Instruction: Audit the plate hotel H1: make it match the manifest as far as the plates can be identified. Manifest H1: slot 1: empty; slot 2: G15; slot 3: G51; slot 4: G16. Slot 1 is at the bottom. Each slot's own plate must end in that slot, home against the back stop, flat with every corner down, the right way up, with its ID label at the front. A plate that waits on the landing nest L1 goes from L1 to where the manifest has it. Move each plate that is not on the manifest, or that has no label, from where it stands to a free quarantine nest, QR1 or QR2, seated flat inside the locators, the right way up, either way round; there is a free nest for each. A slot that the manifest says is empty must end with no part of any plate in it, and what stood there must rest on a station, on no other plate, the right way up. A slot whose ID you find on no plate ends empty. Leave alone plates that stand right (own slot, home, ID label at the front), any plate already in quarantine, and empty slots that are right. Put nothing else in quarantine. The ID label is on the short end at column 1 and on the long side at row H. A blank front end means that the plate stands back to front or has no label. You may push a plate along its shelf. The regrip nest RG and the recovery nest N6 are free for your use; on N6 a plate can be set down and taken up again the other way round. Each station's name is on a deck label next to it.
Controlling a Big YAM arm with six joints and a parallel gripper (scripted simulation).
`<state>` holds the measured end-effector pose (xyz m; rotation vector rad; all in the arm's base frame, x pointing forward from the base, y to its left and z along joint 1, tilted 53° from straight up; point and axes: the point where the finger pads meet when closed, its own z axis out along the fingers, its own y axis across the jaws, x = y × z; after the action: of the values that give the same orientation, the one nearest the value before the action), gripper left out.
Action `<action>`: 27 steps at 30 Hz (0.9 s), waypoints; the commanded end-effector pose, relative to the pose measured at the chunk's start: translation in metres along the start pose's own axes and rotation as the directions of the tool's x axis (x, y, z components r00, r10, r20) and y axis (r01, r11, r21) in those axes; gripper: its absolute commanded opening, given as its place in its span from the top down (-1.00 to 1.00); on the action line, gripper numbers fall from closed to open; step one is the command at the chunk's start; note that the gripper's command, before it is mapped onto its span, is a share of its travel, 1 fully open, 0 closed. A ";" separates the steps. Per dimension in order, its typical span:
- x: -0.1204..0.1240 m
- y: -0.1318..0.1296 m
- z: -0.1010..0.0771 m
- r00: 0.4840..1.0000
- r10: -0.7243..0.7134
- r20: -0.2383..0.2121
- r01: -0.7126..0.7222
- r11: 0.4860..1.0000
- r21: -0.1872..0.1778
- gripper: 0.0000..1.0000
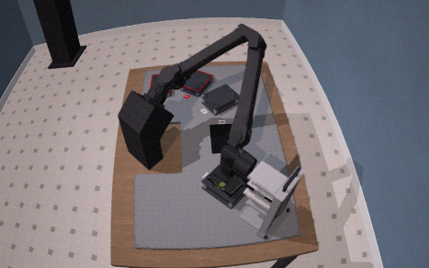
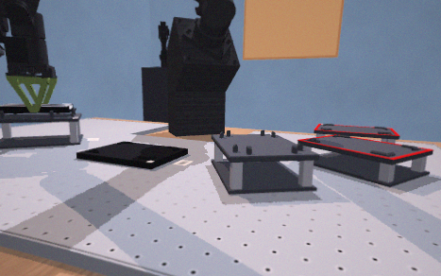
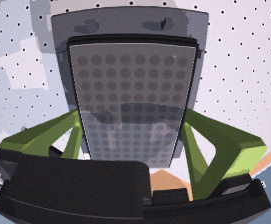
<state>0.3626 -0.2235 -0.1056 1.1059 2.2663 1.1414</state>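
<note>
A grey well plate (image 3: 129,90) (image 2: 60,106) (image 1: 236,184) lies flat on a raised dark nest (image 3: 59,30) (image 2: 29,118) (image 1: 226,195), just in front of the plate hotel H1 (image 1: 272,185). My gripper (image 3: 131,112) (image 2: 32,101) (image 1: 223,184) comes straight down on the plate. Its green fingers press on the two long sides, so it is shut on the plate. The plate still rests on the nest. I cannot read any ID label on it. The hotel's slots are hard to make out.
A flat black pad (image 2: 131,153) (image 1: 220,138) lies mid-deck. A raised empty nest (image 2: 259,142) (image 1: 221,98) stands beyond it. Two red-rimmed nests (image 2: 367,146) (image 2: 353,129) (image 1: 198,83) stand at the far end. A tall dark box (image 1: 143,128) (image 2: 197,94) stands at the left of the table.
</note>
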 end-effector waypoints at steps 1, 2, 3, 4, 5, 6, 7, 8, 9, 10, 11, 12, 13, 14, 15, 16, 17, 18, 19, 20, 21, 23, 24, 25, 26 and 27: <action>-0.019 0.003 -0.021 0.998 -0.029 0.047 0.029 1.000 -0.001 -0.72; -0.019 0.003 -0.022 0.998 -0.030 0.048 0.030 1.000 -0.001 -0.72; -0.020 0.003 -0.024 0.998 -0.031 0.049 0.031 1.000 -0.001 -0.72; -0.020 0.003 -0.025 0.998 -0.031 0.049 0.031 1.000 -0.001 -0.72; -0.019 0.002 -0.025 0.999 -0.028 0.047 0.028 1.000 -0.001 -0.72; -0.019 0.001 -0.025 0.999 -0.027 0.045 0.027 1.000 -0.001 -0.72; -0.018 0.002 -0.025 0.999 -0.028 0.042 0.028 1.000 -0.001 -0.72; -0.016 0.003 -0.027 0.999 -0.028 0.042 0.028 1.000 -0.001 -0.72; -0.016 0.002 -0.029 0.999 -0.027 0.044 0.027 1.000 0.000 -0.72; -0.016 0.002 -0.029 0.999 -0.027 0.044 0.027 1.000 0.000 -0.72; -0.016 0.002 -0.029 0.999 -0.027 0.044 0.027 1.000 0.000 -0.72; -0.014 0.002 -0.024 0.999 -0.026 0.032 0.026 1.000 -0.001 -0.72; -0.017 0.001 -0.030 0.999 -0.025 0.044 0.025 1.000 0.000 -0.72; -0.018 0.002 -0.033 0.998 -0.029 0.047 0.029 1.000 0.000 -0.72; -0.019 0.003 -0.034 0.998 -0.030 0.048 0.030 1.000 0.000 -0.72; -0.020 0.003 -0.035 0.998 -0.032 0.049 0.032 0.999 0.000 -0.72; -0.020 0.003 -0.036 0.998 -0.032 0.050 0.032 0.999 0.001 -0.72; -0.020 0.003 -0.037 0.998 -0.033 0.050 0.033 0.999 0.001 -0.72; -0.020 0.003 -0.038 0.998 -0.033 0.050 0.033 0.999 0.001 -0.72; -0.020 0.003 -0.039 0.998 -0.032 0.049 0.032 0.999 0.001 -0.72; -0.020 0.002 -0.039 0.998 -0.030 0.048 0.030 1.000 0.001 -0.72; -0.018 0.002 -0.040 0.999 -0.029 0.044 0.029 1.000 0.001 -0.72; -0.016 0.003 -0.041 0.999 -0.029 0.042 0.029 1.000 0.001 -0.72; -0.017 0.003 -0.043 0.999 -0.030 0.044 0.030 1.000 0.001 -0.72; -0.018 0.002 -0.045 0.998 -0.029 0.047 0.029 1.000 0.002 -0.72; -0.018 0.002 -0.045 0.998 -0.029 0.047 0.029 1.000 0.002 -0.72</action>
<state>0.3472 -0.2375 -0.0895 1.1095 2.2616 1.1404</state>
